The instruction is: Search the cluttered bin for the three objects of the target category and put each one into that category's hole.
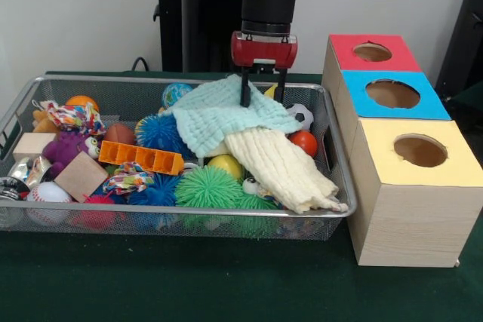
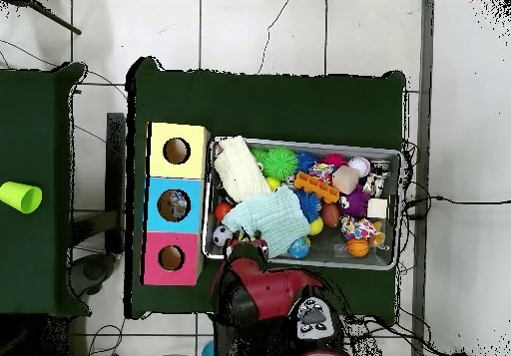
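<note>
Two cloths [image 1: 249, 130] lie atop toys in the bin [image 1: 336, 156], beside the boxes [image 1: 407, 186].

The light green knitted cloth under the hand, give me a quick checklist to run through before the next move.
1. Hand open: ok, fingers apart.
2. Hand over the light green knitted cloth: ok, fingertips at its top edge.
3. Cloth gripped: not ok, nothing is clamped yet.
4. Cloth free to lift: cannot tell; it overlaps the cream knitted cloth.
5. Holes of the red, blue and yellow wooden boxes unobstructed: ok.
6. Wire mesh bin beside the boxes: ok.
</note>
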